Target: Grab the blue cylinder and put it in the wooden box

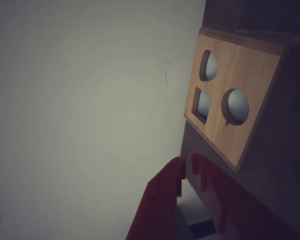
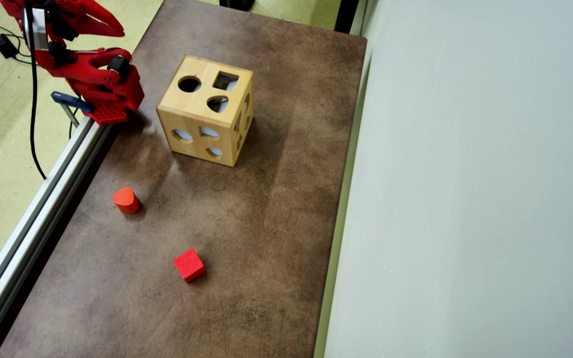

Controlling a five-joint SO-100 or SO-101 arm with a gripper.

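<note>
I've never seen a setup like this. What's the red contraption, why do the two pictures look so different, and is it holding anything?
The red contraption is a small robot arm fixed at the table's edge. One picture comes from a camera looking down from above; the other from a camera riding on the arm, so you see its two red fingers, the gripper, tips nearly touching with nothing between them. On the brown table stand a wooden box with shaped holes, an orange-red rounded block and a red cube. The blue cylinder it is meant to fetch appears in neither picture.
</note>
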